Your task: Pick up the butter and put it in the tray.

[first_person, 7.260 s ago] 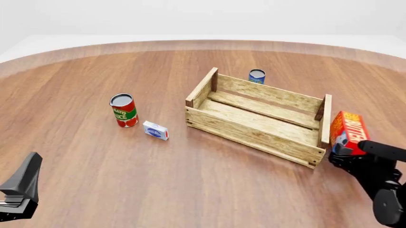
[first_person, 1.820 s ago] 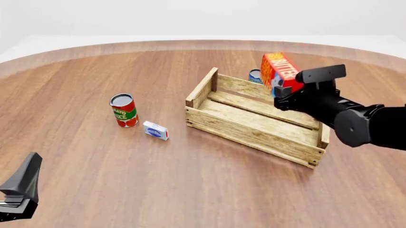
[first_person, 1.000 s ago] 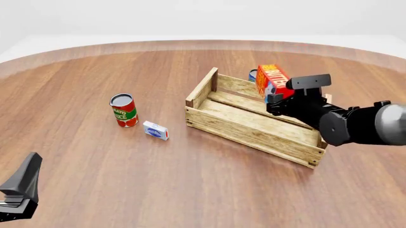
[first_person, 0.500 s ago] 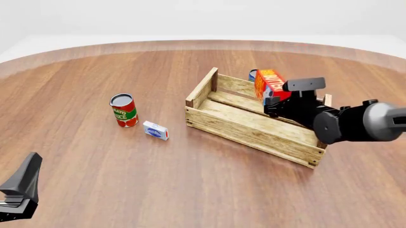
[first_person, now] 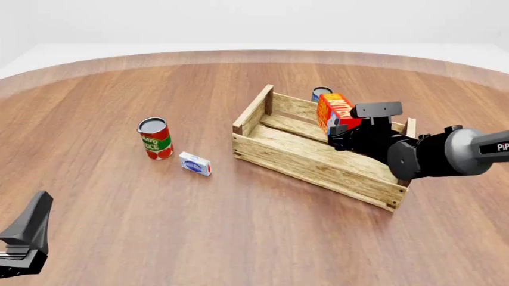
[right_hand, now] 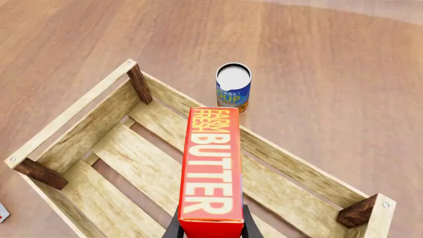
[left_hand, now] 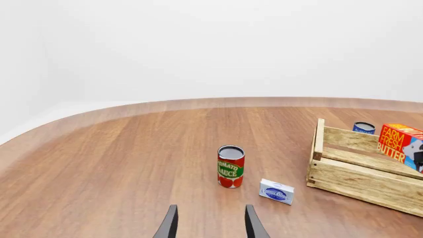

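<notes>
The butter (first_person: 334, 111) is a red carton with an orange-yellow face, held tilted over the inside of the tray (first_person: 316, 172), near its far wall. My right gripper (first_person: 342, 126) is shut on the carton's lower end. In the right wrist view the butter (right_hand: 211, 168) lies lengthwise above the floor slats of the tray (right_hand: 92, 111), with my right gripper (right_hand: 210, 231) clamping its near end. Whether the carton touches the floor I cannot tell. My left gripper (first_person: 24, 238) sits at the near left corner, far from the tray. It is open and empty (left_hand: 210, 227).
A tomato sauce can (first_person: 155, 138) and a small white-blue flat box (first_person: 195, 163) stand left of the tray. A blue soup can (first_person: 320, 93) stands just behind the tray's far wall, close to the butter. The left wrist view shows the tray's end (left_hand: 357, 181).
My right gripper has carried the butter from beside the tray's right end up and over it. In the last second it moved slightly left and lower, down toward the tray. The left arm has not moved.
</notes>
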Robot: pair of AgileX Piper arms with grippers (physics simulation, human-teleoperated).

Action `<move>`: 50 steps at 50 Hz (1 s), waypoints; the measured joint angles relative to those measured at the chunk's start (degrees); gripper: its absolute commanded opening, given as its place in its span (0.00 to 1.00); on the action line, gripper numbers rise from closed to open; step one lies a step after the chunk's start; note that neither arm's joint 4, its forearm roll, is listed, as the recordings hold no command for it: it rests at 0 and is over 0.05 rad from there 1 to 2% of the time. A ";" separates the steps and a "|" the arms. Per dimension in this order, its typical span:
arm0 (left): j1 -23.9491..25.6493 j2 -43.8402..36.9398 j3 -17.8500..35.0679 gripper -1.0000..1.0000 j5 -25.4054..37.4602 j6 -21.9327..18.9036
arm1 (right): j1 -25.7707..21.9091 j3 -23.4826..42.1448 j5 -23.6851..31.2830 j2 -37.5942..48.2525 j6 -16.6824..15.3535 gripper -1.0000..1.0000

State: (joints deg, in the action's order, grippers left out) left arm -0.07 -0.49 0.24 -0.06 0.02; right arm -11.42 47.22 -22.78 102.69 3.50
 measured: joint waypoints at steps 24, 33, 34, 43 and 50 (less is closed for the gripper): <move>0.00 0.12 0.01 1.00 0.12 0.00 | -0.37 0.58 0.62 1.77 1.04 0.00; 0.00 0.13 0.00 1.00 0.13 0.00 | -0.30 0.60 0.58 2.23 1.19 0.00; 0.00 0.13 0.00 1.00 0.12 0.00 | -0.30 0.61 0.57 2.29 1.21 0.00; 0.00 0.10 0.00 1.00 0.10 0.01 | -0.29 0.79 0.73 2.80 1.24 0.00; 0.00 0.08 0.00 1.00 0.07 0.01 | -0.43 1.00 0.88 2.97 1.65 1.00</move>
State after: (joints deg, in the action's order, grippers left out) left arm -0.06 -0.41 0.24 0.01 0.03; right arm -11.85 48.22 -21.90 105.66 5.15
